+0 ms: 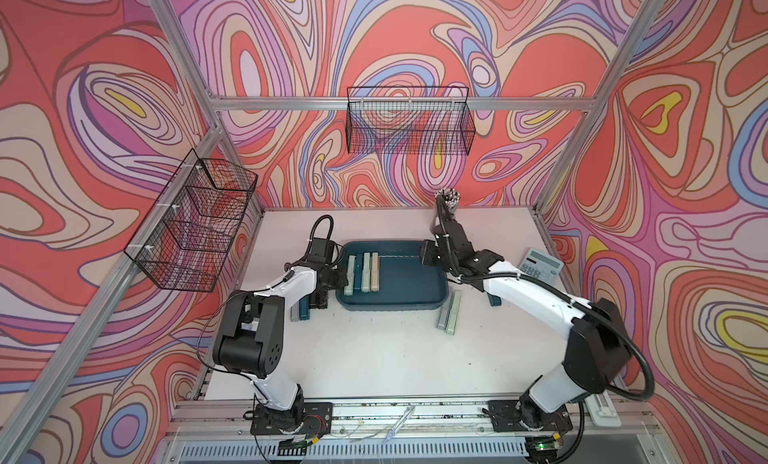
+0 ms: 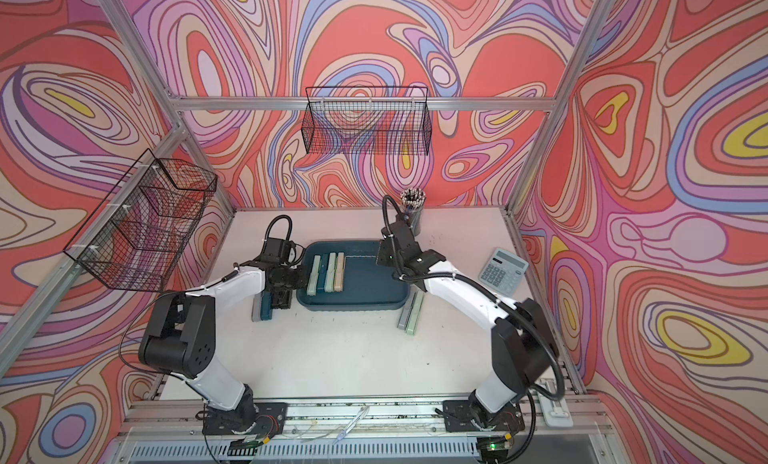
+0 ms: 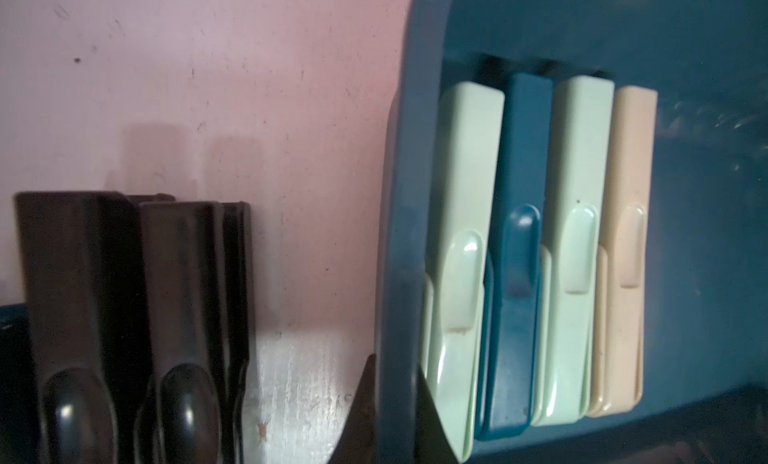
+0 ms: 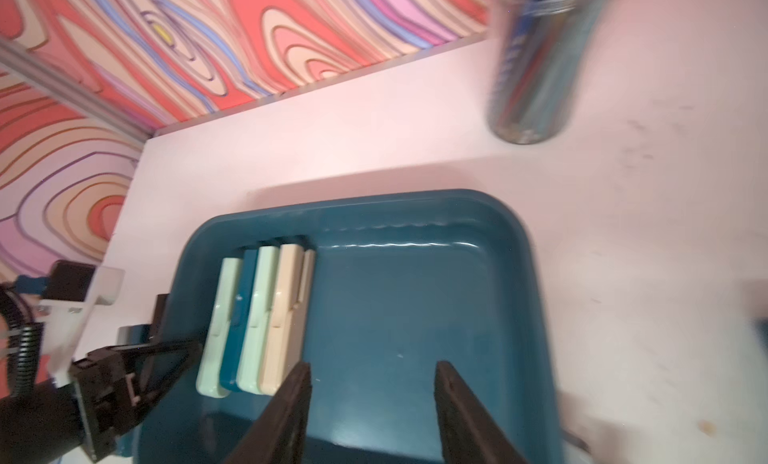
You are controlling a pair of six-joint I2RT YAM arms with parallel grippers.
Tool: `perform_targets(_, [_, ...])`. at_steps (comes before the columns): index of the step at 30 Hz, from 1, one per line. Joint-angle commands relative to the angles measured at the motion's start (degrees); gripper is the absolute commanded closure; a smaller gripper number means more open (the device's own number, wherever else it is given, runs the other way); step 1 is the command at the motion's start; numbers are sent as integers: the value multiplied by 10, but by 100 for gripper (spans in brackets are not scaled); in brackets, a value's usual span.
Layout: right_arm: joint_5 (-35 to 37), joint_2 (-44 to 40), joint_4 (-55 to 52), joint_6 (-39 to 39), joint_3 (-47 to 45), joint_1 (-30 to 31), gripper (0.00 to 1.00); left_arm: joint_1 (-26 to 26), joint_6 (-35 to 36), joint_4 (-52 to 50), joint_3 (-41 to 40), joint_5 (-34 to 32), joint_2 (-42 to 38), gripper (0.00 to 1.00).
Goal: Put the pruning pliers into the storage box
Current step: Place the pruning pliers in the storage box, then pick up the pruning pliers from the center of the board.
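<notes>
Black right hand (image 4: 374,366) gapes over storage box (image 4: 415,196) — wrist view only

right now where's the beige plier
In both top views the beige pruning plier lies in the dark teal plastic storage box, rightmost of four at its left end, beside a mint one.

txt: none legible | calculator (image 1: 541,268) keys/logo: too small to read

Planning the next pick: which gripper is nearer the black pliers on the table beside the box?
Left. The left gripper is clamped on the storage box rim, with the black pliers just beside it; the right gripper hangs open over the box's opposite side.
</notes>
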Motion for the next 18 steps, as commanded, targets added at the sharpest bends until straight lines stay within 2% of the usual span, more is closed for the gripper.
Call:
perform_targets(1, [58,-55,-84,37,-70,1,47,-2,-3,26,12,4,-37,100])
perform_targets(5, [56,-123,-115,79,-161,-1,45,-1,-1,25,12,-1,-37,100])
perform_targets(10, [9,-167,-107,93,-251,5,38,-1,-1,26,12,2,-31,100])
perform_targets(18, [-17,-115,-84,59,-280,36,31,0,-1,23,16,2,-27,100])
